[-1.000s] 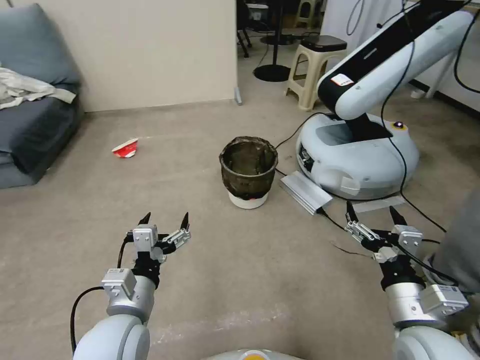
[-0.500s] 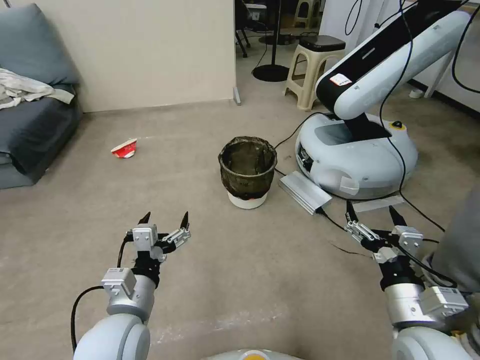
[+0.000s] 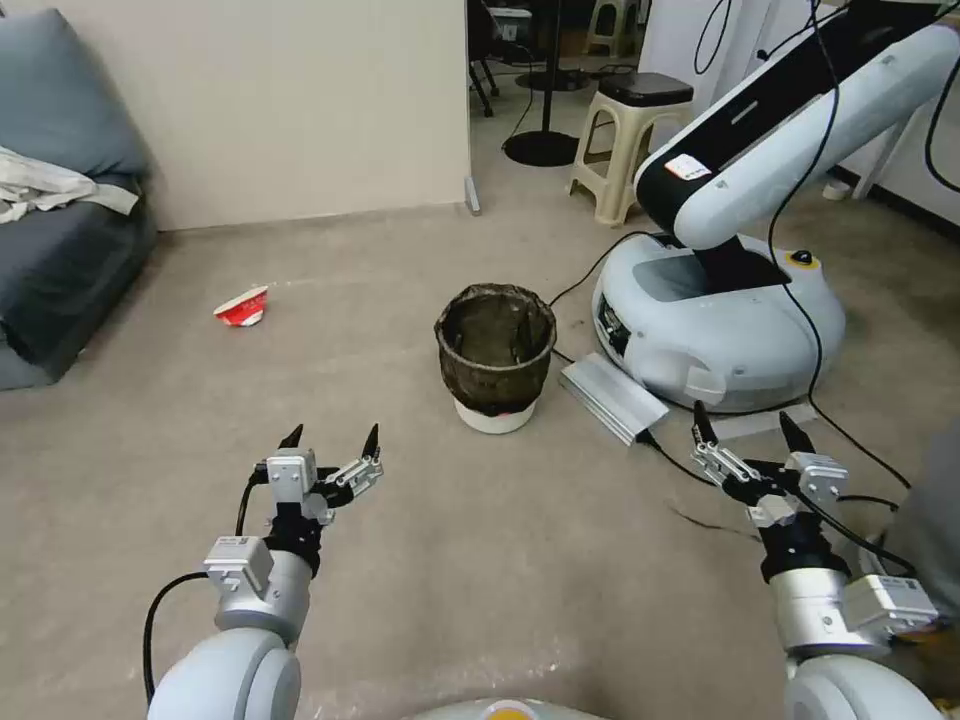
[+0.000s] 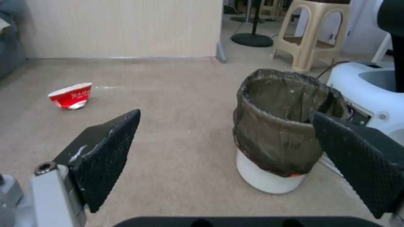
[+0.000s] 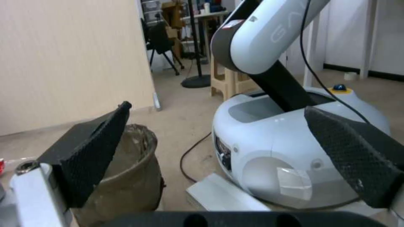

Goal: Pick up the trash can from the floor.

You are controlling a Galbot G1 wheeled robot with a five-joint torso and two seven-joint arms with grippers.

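The left tool [image 3: 332, 437] is held level, high above the floor [image 3: 400, 560], with its fingers spread wide, holding and touching nothing. The right tool [image 3: 742, 425] is likewise spread wide and empty, above a black cable [image 3: 700, 520].

The bin [image 3: 495, 355] stands upright on the floor ahead, between the two tools and well apart from both, its long axis vertical and its mouth facing up. A dark bag is folded over its rim; the white base shows beneath. Just to its right lie a silver box [image 3: 612, 397] and the white base of another robot [image 3: 720, 320], with a cable running behind the bin. A crushed red cup [image 3: 241, 306] lies well off to its left, near a grey sofa [image 3: 60, 250]. A beige stool [image 3: 628, 140] stands farther back.
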